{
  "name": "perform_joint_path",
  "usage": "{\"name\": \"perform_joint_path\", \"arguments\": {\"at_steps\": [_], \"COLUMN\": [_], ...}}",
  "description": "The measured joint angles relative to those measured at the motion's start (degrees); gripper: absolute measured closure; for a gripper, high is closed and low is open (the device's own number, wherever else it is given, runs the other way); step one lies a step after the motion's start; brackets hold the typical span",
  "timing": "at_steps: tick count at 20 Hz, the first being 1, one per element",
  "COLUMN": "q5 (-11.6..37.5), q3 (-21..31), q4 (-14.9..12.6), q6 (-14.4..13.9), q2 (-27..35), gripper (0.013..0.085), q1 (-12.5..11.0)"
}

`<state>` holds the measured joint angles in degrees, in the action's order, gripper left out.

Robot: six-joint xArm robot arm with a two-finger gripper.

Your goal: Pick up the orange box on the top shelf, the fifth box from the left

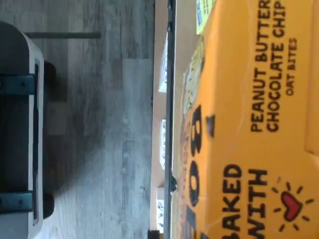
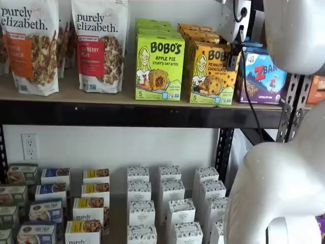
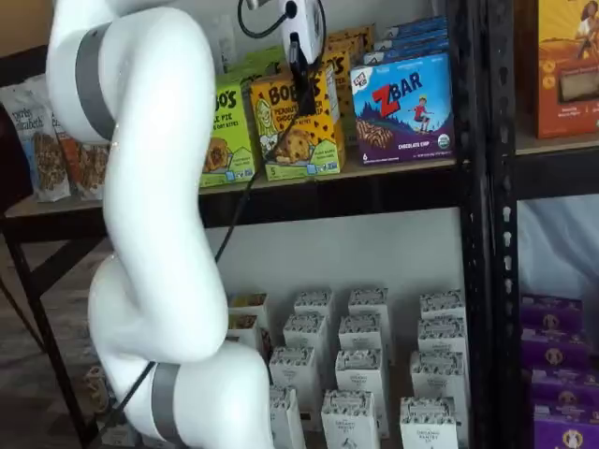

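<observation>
The orange-yellow cardboard box lettered "BOBO'S Peanut Butter Chocolate Chip" (image 2: 212,73) stands upright at the front edge of the long tan wood-look top shelf (image 2: 76,94), with a lime-green Bobo's Apple Pie box (image 2: 159,67) just beside it at 9 o'clock and a blue-purple ZBar box (image 2: 263,76) just beside it at 3 o'clock.

The white-bodied gripper with black fingers (image 3: 304,89) hangs in front of the orange box's upper face, roughly at its 12 o'clock. In a shelf view a single black finger (image 2: 233,57) overlaps the box's upper right corner. Whether the fingers are spread or closed cannot be told, nor whether they touch the card.

The wrist view shows the orange box (image 1: 259,129) very near, its printed face filling much of the picture, with grey wood-look flooring (image 1: 109,124) beyond the shelf edge.
</observation>
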<state>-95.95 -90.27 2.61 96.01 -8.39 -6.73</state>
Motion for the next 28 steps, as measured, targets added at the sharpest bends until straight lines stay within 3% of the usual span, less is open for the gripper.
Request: {"name": "perform_joint_path", "arguments": {"at_steps": [3,20,28], "q5": [-0.1,-1.0,-1.0], "q3": [-0.1,-0.4,-0.5], "q4": [0.3,0.1,1.2], "q6": [0.1,0.1,0.4], "q2": [0.1,0.3,0.1], "gripper": [0.053,0.053,0.069], "q1": [-0.1,-0.1,-0.6]}}
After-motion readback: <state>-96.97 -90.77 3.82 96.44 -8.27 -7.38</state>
